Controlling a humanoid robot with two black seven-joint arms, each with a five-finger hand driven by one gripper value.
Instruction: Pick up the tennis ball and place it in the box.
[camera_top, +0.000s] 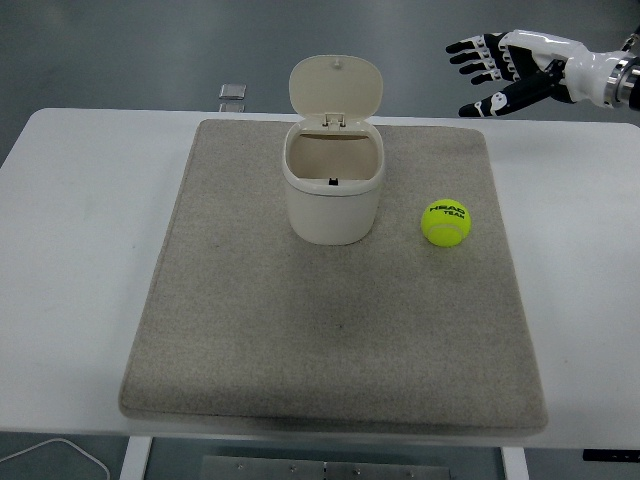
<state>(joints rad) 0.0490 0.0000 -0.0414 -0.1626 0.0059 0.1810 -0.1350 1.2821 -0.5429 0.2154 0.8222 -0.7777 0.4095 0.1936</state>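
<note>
A yellow-green tennis ball (447, 222) lies on the grey mat (330, 330), right of a cream box (334, 182) whose hinged lid (336, 88) stands open. My right hand (497, 74) hovers high at the top right, well above and behind the ball. Its fingers are spread, palm turned down, and it holds nothing. My left arm does not show.
The mat covers most of the white table (70, 260). A small clear square object (232, 92) lies at the table's far edge, behind and left of the box. A white cable (60, 452) shows below the table's near left corner.
</note>
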